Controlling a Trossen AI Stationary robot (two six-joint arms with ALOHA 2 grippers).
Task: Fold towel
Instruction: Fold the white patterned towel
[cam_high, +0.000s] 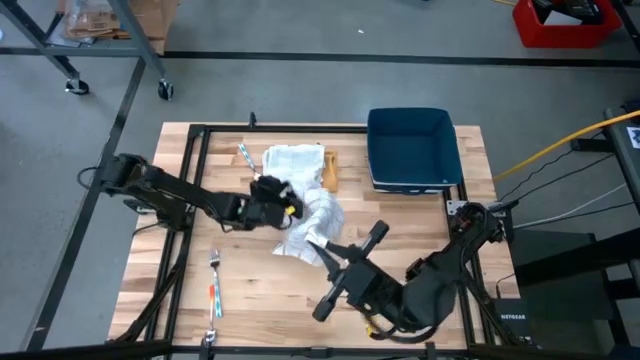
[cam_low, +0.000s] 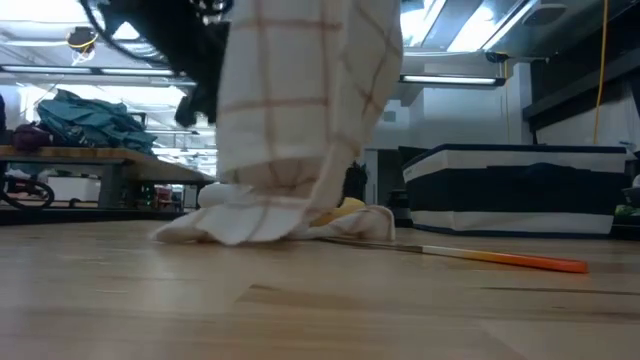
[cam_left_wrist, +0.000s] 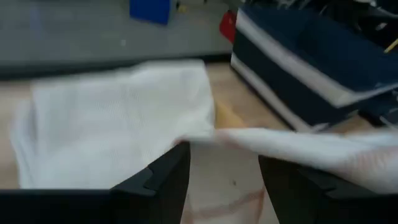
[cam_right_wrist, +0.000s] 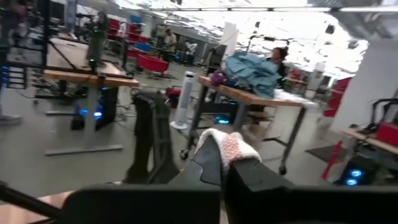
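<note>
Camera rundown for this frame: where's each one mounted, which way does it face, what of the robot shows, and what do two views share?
High: above the table, looking straight down; both arms, left pincer on the towel, right pincer on its corner.
Low: at tabletop height, looking level across into the room; lifted towel, dark arm parts up top.
Left wrist: on the left arm, facing towel and bin; own fingers open.
Right wrist: on the right arm, facing the room; own pincer shut on towel.
Shared: the towel, in every view.
</note>
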